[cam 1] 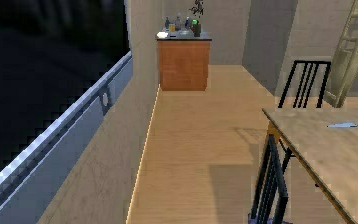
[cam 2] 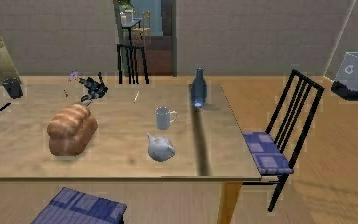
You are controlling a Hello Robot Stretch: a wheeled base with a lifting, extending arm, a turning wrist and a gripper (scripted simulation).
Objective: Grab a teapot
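nearest to the camera, a blue chair cushion (cam 2: 82, 208) is showing below the table (cam 2: 117, 170) edge. the pale teapot (cam 2: 161, 149) is standing on the table near this front edge, right of a bread loaf (cam 2: 72, 131). a mug (cam 2: 164, 117) is standing just behind it, a dark bottle (cam 2: 198, 86) farther back. i cannot tell the end effector state.

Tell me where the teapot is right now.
In the arm side view, the teapot sits on the wooden table, just in front of the mug and right of the bread loaf.
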